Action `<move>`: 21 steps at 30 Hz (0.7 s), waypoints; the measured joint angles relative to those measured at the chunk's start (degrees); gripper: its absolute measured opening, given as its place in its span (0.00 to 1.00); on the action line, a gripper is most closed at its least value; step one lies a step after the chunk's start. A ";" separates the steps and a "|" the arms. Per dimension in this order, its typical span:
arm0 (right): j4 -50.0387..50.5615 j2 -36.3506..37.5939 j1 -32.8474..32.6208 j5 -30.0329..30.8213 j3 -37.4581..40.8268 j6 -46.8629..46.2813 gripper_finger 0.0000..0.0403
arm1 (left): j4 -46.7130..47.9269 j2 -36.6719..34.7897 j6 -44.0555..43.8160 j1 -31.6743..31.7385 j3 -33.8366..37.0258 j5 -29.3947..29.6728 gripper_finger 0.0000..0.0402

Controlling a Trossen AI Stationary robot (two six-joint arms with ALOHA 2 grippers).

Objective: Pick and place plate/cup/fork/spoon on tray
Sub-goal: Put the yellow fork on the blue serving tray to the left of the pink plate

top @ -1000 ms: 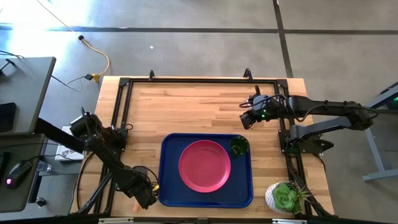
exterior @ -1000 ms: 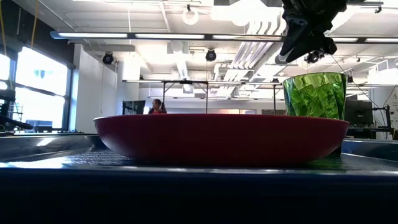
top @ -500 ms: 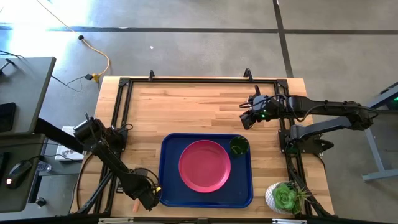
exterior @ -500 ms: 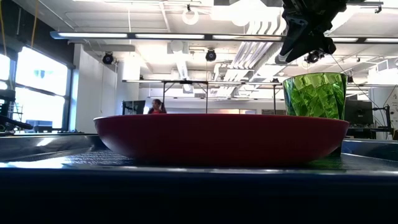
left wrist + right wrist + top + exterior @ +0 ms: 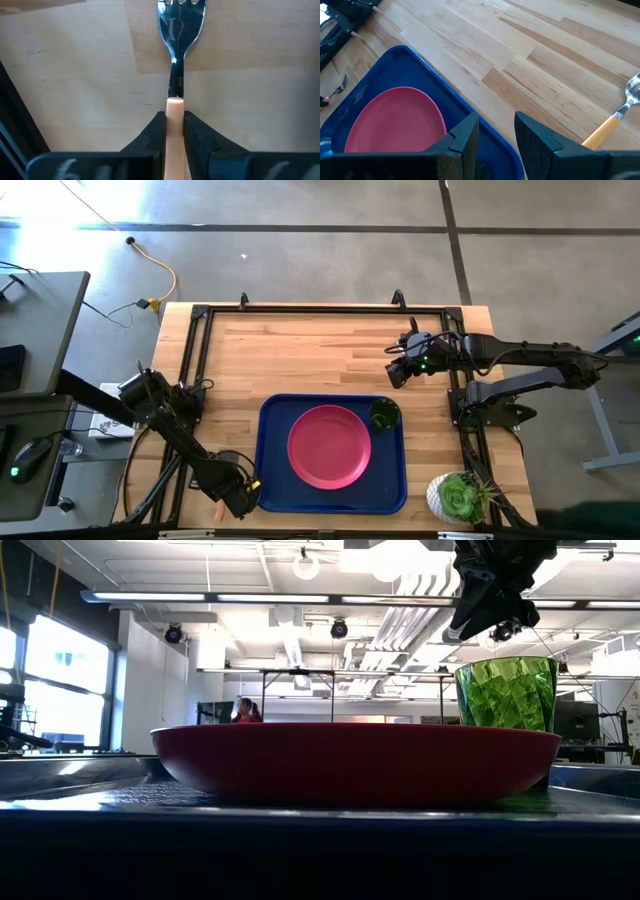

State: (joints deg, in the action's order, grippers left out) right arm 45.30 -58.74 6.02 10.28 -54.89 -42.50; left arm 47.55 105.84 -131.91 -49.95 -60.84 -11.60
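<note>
The fork (image 5: 175, 30), with silver tines and an orange handle, lies on the wood just left of the tray's near left corner, and my left gripper (image 5: 236, 493) is shut on it. The dark blue tray (image 5: 270, 480) holds the pink-red plate (image 5: 329, 446) and the green cup (image 5: 384, 415), which stands in its far right corner. My right gripper (image 5: 397, 371) hangs open above the table beyond the cup, holding nothing. The spoon (image 5: 619, 116) lies flat on the wood close to it. My left gripper pinches the fork's orange handle (image 5: 174, 111) between its two fingers, close to where the handle meets the metal neck. The fingers come from above, one on each side of the handle. The fork lies along the table with its tines pointing away from the gripper.
A white pot with a green succulent (image 5: 458, 498) stands at the near right corner. A black frame (image 5: 300, 309) runs around the table's edges. Bare wood lies beyond the tray toward the far edge.
My left arm has shifted a little toward the tray's near left corner and then kept still. The plate, the cup and my right gripper have not moved.
</note>
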 joint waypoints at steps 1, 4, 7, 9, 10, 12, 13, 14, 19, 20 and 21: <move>0.00 0.00 0.00 0.02 0.00 -0.06 0.29 | 0.01 0.00 0.32 0.00 0.00 0.03 0.08; -0.04 0.00 0.00 0.02 0.00 -0.08 0.29 | 0.04 0.00 0.49 -0.02 0.00 0.07 0.08; -0.13 0.00 0.00 0.02 0.00 -0.91 0.29 | 0.10 0.00 0.49 -0.02 -0.30 0.11 0.08; -0.14 0.00 0.00 0.01 0.00 -0.96 0.29 | 0.50 -0.03 0.55 -0.02 -0.87 0.18 0.08; -0.15 0.00 0.00 0.02 0.00 -0.98 0.29 | 0.74 -0.08 0.58 -0.02 -1.14 0.45 0.08; -0.15 0.00 0.00 0.02 0.00 -0.96 0.29 | 1.00 -0.43 0.44 -0.12 -1.46 1.72 0.08; -0.15 0.00 0.00 0.02 -0.02 -0.98 0.29 | 0.87 -0.83 0.17 -0.17 -1.54 3.07 0.08; -0.16 0.00 0.00 0.02 0.00 -0.98 0.29 | 0.39 -1.33 0.19 -0.21 -1.62 4.43 0.08; -0.17 0.00 0.00 0.04 0.00 -0.97 0.29 | 1.79 -3.97 0.52 0.70 -1.77 7.74 0.08; -0.19 0.00 0.00 0.04 0.00 -0.98 0.29 | 1.82 -4.52 0.55 0.93 -1.77 7.92 0.08; -0.18 0.00 0.00 0.04 0.00 -0.98 0.29 | 2.19 -5.26 0.55 1.09 -1.79 8.21 0.08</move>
State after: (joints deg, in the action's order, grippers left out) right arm 45.12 -58.74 6.02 10.33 -54.89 -43.48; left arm 49.74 100.58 -131.35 -48.86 -62.63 -3.38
